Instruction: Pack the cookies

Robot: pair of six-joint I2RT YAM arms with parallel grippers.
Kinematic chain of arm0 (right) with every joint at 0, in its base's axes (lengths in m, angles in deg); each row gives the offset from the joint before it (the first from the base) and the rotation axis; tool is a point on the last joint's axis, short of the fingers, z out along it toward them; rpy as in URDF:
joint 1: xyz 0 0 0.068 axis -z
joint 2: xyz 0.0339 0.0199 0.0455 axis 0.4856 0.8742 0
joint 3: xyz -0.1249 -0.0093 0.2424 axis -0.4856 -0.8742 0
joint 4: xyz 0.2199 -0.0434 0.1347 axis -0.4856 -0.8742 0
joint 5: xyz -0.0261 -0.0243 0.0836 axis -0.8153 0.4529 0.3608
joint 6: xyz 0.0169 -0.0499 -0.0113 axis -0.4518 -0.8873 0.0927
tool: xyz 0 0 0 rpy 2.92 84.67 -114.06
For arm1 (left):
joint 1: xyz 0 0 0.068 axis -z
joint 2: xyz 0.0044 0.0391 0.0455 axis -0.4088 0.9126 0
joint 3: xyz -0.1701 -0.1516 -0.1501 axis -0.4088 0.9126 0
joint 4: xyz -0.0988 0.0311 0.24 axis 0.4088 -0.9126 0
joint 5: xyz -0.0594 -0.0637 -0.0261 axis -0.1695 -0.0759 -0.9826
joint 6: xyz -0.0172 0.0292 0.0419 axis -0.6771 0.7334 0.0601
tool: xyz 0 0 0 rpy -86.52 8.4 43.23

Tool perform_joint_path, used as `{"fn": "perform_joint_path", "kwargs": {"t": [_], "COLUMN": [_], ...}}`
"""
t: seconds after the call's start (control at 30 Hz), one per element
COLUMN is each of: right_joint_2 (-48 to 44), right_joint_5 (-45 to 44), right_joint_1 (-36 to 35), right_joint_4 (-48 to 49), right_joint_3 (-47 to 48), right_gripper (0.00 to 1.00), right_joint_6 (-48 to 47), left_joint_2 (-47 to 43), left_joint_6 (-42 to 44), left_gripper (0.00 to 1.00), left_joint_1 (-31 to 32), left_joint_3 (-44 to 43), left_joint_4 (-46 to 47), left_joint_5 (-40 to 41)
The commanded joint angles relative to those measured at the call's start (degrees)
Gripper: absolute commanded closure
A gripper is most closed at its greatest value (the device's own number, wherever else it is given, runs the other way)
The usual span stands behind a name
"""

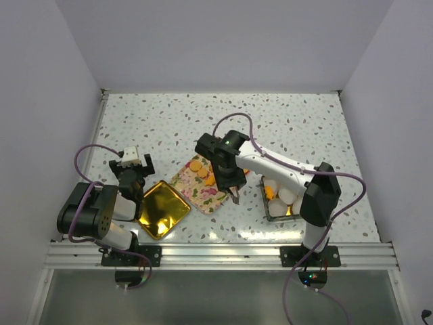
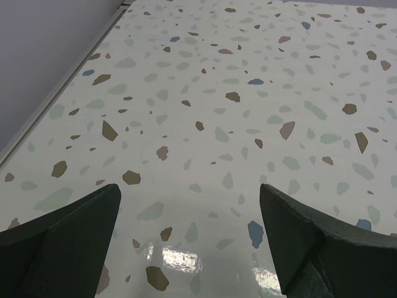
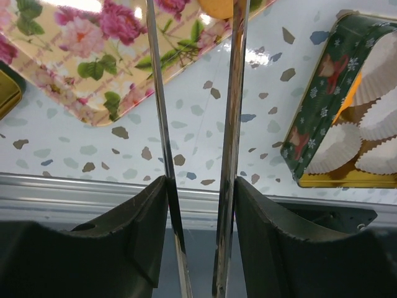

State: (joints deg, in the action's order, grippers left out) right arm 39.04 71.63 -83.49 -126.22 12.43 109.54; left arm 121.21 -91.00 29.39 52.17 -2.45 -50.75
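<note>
Several orange cookies (image 1: 195, 165) lie on a floral tray (image 1: 191, 188) in the middle of the table. My right gripper (image 1: 227, 177) is shut on metal tongs (image 3: 232, 93). Its fingers (image 3: 146, 205) press the two blades partly together. The tong tips hold nothing over the floral tray's edge (image 3: 80, 56). A green tin (image 1: 264, 205) to the right holds white paper cups (image 3: 335, 149) and an orange cookie (image 1: 269, 193). My left gripper (image 1: 132, 169) is open and empty over bare table, as the left wrist view (image 2: 189, 198) also shows.
A gold tin lid (image 1: 161, 208) lies left of the floral tray, next to my left arm; its corner shows in the right wrist view (image 3: 5, 93). The metal rail (image 1: 216, 254) runs along the near table edge. White walls enclose the table.
</note>
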Motion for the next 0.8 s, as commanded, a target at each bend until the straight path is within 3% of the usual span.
{"fn": "perform_joint_path", "kwargs": {"t": [0.0, 0.3, 0.77], "right_joint_2": [-2.76, -4.53, -0.57], "right_joint_5": [-0.08, -1.92, -2.28], "right_joint_1": [-1.90, -1.99, -1.90], "right_joint_4": [-2.79, -2.87, -2.88], "right_joint_3": [-0.89, -4.94, -0.02], "right_gripper": [0.52, 0.51, 0.51], "right_joint_6": [2.88, 4.21, 3.06], "left_joint_2": [0.18, 0.18, 0.18], "left_joint_6": [0.79, 0.87, 0.79], "left_gripper": [0.00, 0.00, 0.00], "left_joint_1": [0.02, 0.02, 0.02], "left_joint_3": [-1.13, -1.13, -1.13], "left_joint_4": [7.52, 7.52, 7.43], "left_joint_5": [1.26, 1.26, 1.26]}}
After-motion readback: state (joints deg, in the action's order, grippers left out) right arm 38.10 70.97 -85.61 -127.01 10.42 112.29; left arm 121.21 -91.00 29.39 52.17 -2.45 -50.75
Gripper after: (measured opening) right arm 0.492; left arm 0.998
